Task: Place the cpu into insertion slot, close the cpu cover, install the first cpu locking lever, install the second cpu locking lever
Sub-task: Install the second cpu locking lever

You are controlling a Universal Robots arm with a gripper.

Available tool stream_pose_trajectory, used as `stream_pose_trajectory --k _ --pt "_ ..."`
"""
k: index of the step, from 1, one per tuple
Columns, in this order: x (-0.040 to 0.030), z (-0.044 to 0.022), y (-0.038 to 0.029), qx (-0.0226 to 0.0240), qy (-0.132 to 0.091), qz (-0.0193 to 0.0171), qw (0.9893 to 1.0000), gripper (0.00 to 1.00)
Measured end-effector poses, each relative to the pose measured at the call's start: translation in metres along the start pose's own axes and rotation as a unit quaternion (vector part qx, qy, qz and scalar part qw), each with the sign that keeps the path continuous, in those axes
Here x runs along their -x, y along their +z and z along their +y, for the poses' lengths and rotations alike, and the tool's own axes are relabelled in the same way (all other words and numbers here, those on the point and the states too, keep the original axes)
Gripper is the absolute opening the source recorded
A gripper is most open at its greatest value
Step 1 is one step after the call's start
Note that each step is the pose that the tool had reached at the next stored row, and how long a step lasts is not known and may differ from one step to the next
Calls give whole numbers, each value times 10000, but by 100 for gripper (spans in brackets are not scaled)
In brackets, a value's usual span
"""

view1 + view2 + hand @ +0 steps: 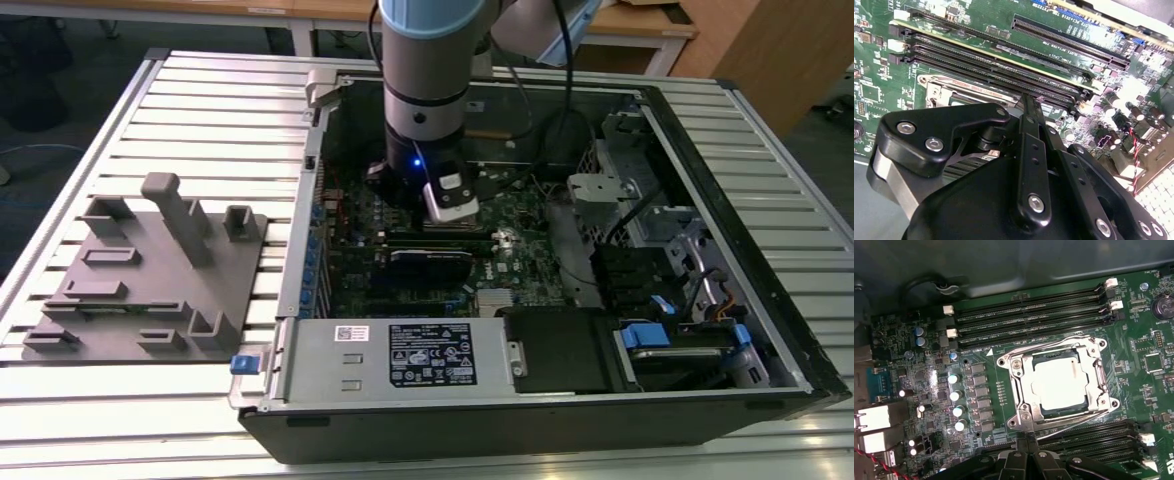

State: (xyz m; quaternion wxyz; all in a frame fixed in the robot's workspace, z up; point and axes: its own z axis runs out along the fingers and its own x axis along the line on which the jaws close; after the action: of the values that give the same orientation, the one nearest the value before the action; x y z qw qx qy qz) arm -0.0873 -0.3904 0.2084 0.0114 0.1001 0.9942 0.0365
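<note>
insertion slot (954,92) half hidden behind gripper (1026,100), jaws' tips unseen

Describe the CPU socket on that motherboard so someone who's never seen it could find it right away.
Start at the open black computer case and look at the green motherboard inside. In the first wrist view, between two banks of long black memory slots, sits the square insertion slot with a silver metal frame. It alone is square, with a pale silver-grey cpu at its centre.

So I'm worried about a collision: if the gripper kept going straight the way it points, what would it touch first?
Most likely the cpu cover at its near edge, closed over the cpu in the insertion slot. The gripper points down at the motherboard just beside that edge; the remaining gap is unclear.
</note>
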Motion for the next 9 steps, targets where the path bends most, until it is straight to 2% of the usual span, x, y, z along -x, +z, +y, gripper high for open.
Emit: stream_pose_trajectory --k 7,9 --pt "-32 -8 26 3 0 1 10000 10" --pt "-36 -9 28 20 0 5 10000 10"
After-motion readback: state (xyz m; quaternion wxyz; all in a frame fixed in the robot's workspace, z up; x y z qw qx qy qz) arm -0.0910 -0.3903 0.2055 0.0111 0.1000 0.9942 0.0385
